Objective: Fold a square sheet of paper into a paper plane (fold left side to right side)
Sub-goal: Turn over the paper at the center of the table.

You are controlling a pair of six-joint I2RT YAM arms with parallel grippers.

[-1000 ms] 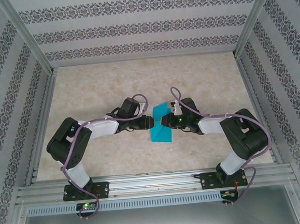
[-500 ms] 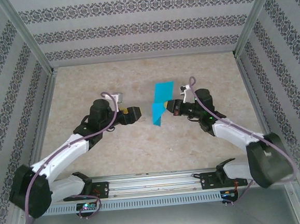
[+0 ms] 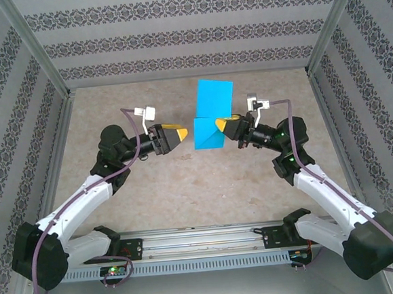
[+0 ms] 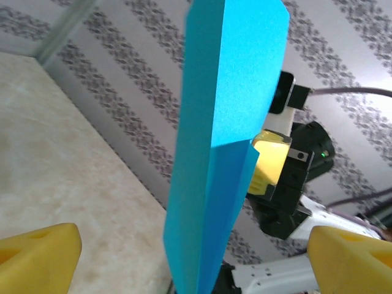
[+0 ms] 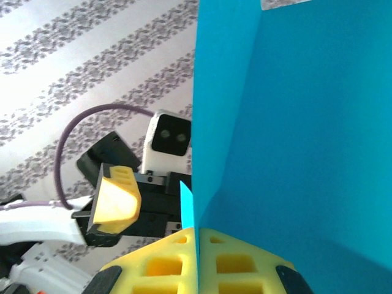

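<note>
The teal-blue sheet of paper (image 3: 213, 117) hangs in the air above the middle of the table, folded, with its creased flaps standing roughly upright. My right gripper (image 3: 219, 127) is shut on its right edge. The right wrist view shows the yellow pads (image 5: 245, 263) pressed together with the paper (image 5: 306, 122) pinched between them. My left gripper (image 3: 181, 136) hovers just left of the sheet, apart from it. In the left wrist view its fingers (image 4: 37, 254) stand wide open, and the paper (image 4: 226, 122) rises ahead of them with nothing gripped.
The beige stone-pattern table (image 3: 152, 191) lies well below both grippers. Patterned walls (image 3: 174, 36) close in the back and sides, with aluminium posts (image 3: 35, 47) at the corners. A metal rail (image 3: 204, 238) runs along the near edge by the arm bases.
The paper has gone from lying on the table to being held high by the right gripper. The left gripper has let go and opened. Both arms have risen.
</note>
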